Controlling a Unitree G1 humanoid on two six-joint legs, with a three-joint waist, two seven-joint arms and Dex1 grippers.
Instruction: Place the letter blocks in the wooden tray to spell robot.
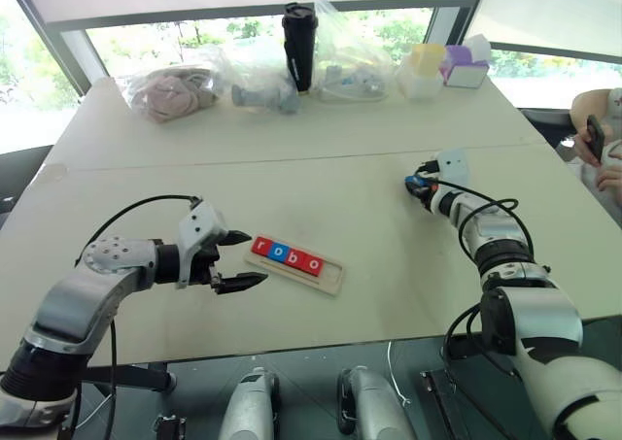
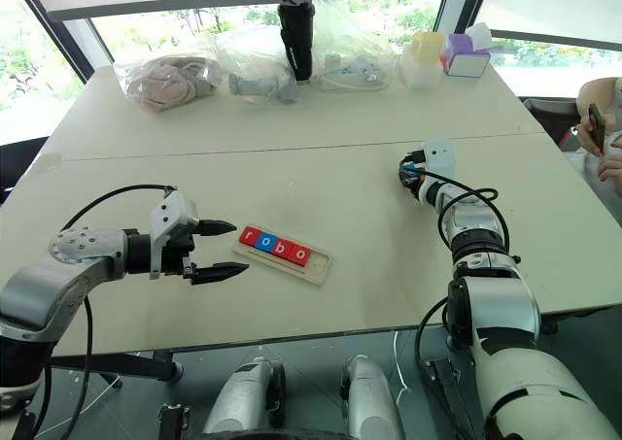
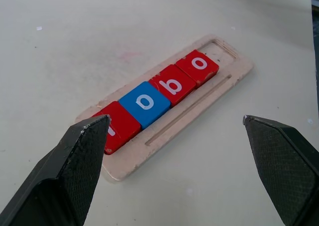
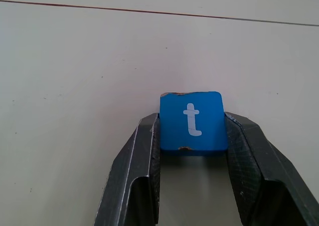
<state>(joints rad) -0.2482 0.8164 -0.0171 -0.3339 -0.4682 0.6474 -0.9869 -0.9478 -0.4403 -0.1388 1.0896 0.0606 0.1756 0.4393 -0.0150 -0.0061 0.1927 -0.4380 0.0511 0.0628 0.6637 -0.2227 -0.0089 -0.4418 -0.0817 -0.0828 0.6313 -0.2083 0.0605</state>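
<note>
The wooden tray (image 1: 331, 278) lies on the table in front of me, and its far-end slot (image 3: 220, 48) is bare. In it sit several letter blocks (image 1: 286, 255) in a row: red r (image 3: 122, 127), blue o (image 3: 145, 104), red b (image 3: 173, 85), red o (image 3: 198, 66). My left gripper (image 1: 255, 257) hovers open at the tray's left end, with nothing between its fingers (image 3: 75, 166). Far to the right, my right gripper (image 1: 416, 187) is shut on a blue t block (image 4: 192, 131) just above the tabletop.
Along the table's far edge stand a black tumbler (image 1: 299, 47), plastic bags (image 1: 170, 92) of items and small coloured boxes (image 1: 466, 66). A person's hand holding a phone (image 1: 595, 139) shows at the right edge. A seam (image 1: 292, 158) crosses the table.
</note>
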